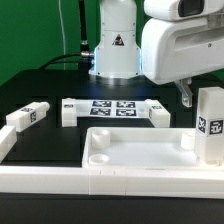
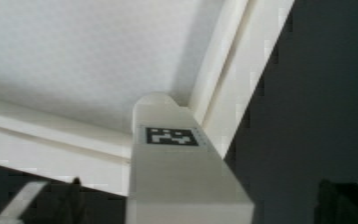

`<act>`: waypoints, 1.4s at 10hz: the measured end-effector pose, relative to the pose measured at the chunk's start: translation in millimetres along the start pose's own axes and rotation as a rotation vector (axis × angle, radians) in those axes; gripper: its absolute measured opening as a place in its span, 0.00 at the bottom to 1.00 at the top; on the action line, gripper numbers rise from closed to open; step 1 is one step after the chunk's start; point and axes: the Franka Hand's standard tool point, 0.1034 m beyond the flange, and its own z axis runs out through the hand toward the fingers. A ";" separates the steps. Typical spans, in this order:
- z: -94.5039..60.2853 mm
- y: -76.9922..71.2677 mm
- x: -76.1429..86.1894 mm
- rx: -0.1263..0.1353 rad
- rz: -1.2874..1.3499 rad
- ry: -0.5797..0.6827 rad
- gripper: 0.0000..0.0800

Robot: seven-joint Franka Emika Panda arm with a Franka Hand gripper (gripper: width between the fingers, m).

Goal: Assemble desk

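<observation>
We see little of the hand (image 2: 190,204). The arm's white casing hides most of it in the exterior view, and the wrist view catches only blurred fingertips (image 2: 30,200), spread wide and gripping nothing. An upright leg (image 1: 210,125) with a black-and-white tag seems to sit between them, untouched, standing on the desk panel (image 1: 140,150), in a corner at its end on the exterior view's right. The panel is white and wide with a raised rim, and lies flat on the black worktop (image 1: 50,145). A lying leg (image 1: 28,117) rests beyond the panel's opposite end.
</observation>
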 end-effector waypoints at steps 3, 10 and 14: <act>-3.1 13.3 9.4 -0.026 0.051 0.075 0.81; -1.0 12.8 8.7 -0.025 0.034 0.070 0.36; -0.9 11.5 9.2 -0.014 0.177 0.074 0.36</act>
